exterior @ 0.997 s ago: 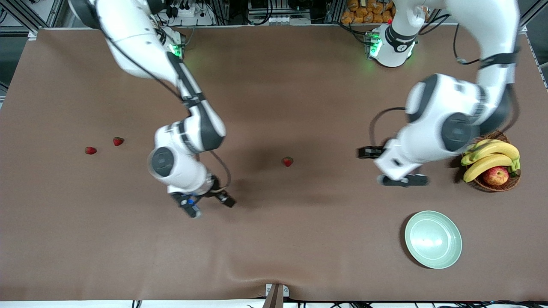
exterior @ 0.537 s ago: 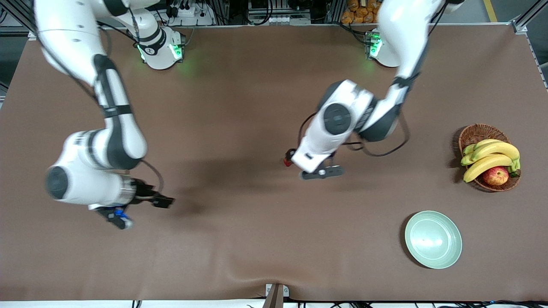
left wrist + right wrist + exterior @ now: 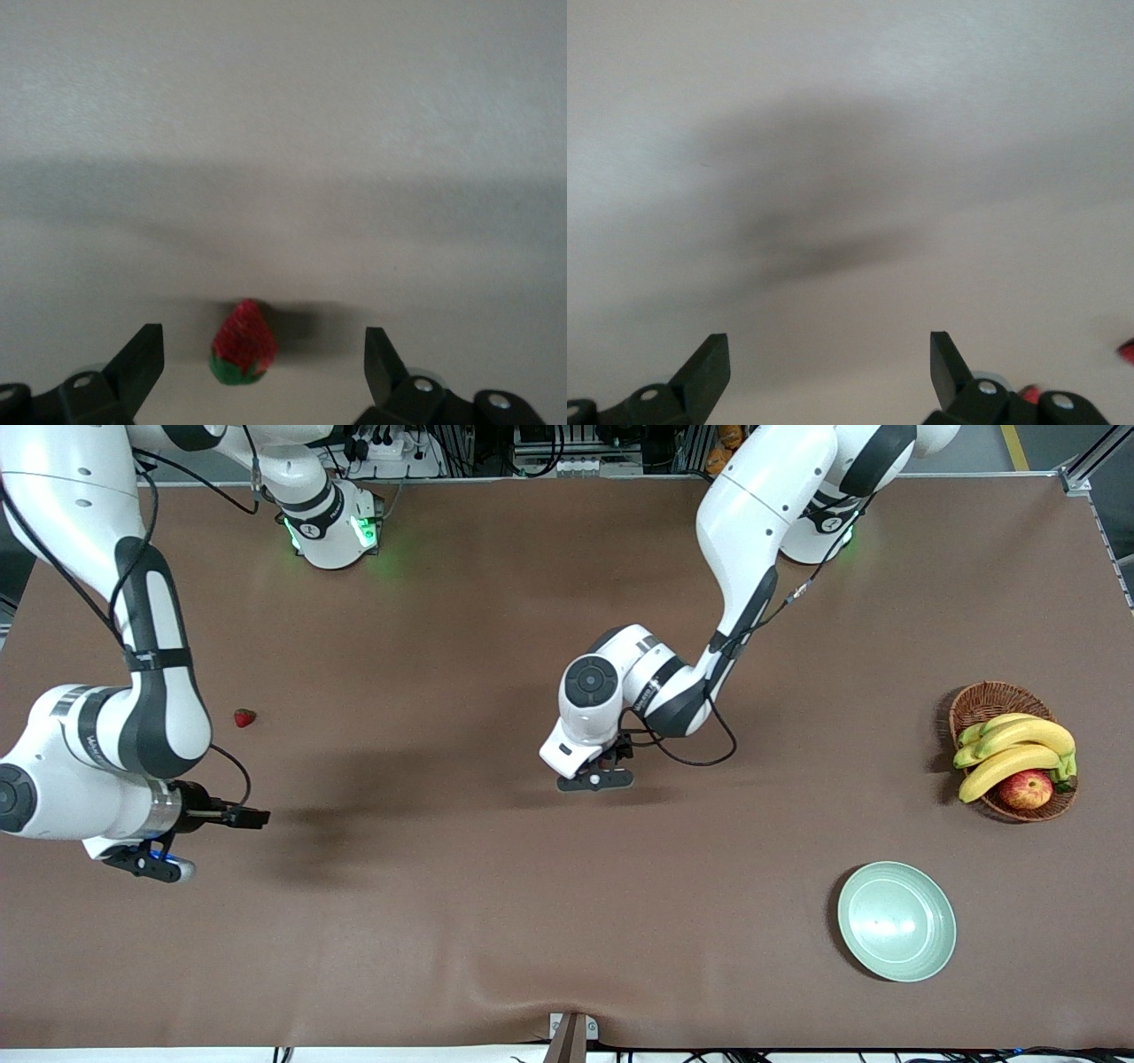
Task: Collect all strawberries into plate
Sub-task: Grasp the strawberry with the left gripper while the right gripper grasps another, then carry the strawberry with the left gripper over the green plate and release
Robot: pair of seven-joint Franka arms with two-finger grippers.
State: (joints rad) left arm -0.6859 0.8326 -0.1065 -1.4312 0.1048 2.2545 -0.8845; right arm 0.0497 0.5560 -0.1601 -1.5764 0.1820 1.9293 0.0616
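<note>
Our left gripper (image 3: 264, 367) hangs over mid-table w/ fingers spread wide, nothing held; one strawberry (image 3: 242, 343) sits on the table (image 3: 461, 921) between them. Our right gripper (image 3: 830, 367) is over the right arm's end, fingers also wide apart, empty. A 2nd strawberry (image 3: 244, 717) lies near it. We can't make out a 3rd. The plate (image 3: 897, 921) sits toward the left arm's end, nearer the camera than the basket (image 3: 988, 700)

Red strawberries (image 3: 244, 717), green caps; mint-green plate (image 3: 897, 922); brown table (image 3: 496, 921); yellow bananas (image 3: 1015, 749).
</note>
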